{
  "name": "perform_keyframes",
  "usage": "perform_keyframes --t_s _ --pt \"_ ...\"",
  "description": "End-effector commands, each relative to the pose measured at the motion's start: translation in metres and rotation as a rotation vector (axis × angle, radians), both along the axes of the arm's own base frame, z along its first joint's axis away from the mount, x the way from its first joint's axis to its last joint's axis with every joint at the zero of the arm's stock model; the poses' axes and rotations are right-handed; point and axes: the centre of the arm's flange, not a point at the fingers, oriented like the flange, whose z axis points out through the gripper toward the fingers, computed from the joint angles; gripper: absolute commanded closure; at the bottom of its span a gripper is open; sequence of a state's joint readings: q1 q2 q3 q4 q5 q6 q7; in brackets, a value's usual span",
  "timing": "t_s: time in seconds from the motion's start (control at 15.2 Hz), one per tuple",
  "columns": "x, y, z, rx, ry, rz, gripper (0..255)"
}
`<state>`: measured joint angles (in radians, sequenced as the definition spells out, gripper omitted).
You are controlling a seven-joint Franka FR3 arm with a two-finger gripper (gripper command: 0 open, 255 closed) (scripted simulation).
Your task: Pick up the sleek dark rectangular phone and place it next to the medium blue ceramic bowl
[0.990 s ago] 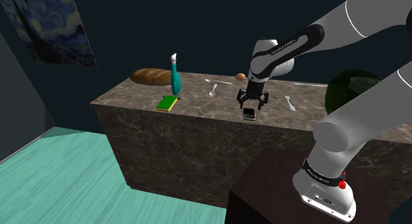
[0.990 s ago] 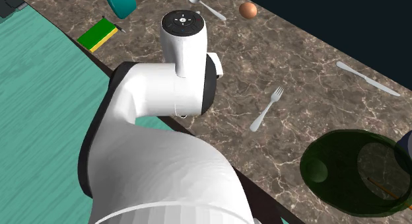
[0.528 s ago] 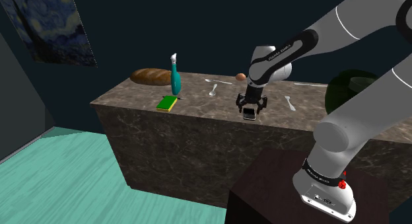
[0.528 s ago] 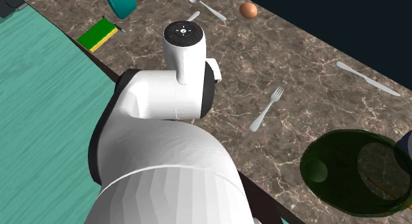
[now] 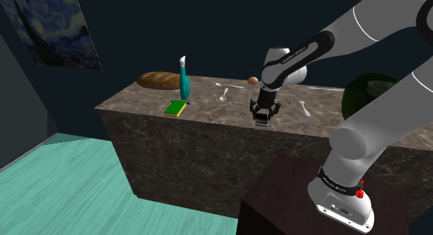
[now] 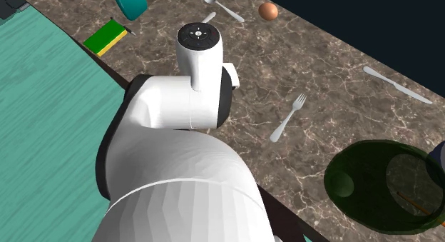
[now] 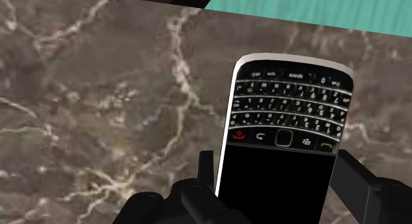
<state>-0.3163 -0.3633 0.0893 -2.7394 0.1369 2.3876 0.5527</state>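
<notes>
the phone (image 7: 284,123) has a glossy black face, the counter (image 7: 99,110) smooth veined marble.

Home kitchen; marble counter (image 5: 215,109); bread loaf (image 5: 158,80), egg (image 6: 268,11), fork (image 6: 288,118), spoon (image 6: 222,8); wall painting (image 5: 55,29).

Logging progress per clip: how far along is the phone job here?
Done: the approach; the gripper sits at the phone. In hand: the grasp, fingers seemingly clasping its long edges. Left: lifting it off the marble counter, carrying and placing.
</notes>
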Motion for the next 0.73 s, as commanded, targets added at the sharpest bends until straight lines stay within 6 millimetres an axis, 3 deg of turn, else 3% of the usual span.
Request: perform_keyframes --t_s 0.0,0.33,0.66 --pt "0.000 0.001 -0.001 0.001 0.001 0.001 255" --pt "0.000 0.000 -0.001 0.001 0.001 0.001 255" --pt "0.000 0.000 0.025 0.001 0.001 0.001 255"
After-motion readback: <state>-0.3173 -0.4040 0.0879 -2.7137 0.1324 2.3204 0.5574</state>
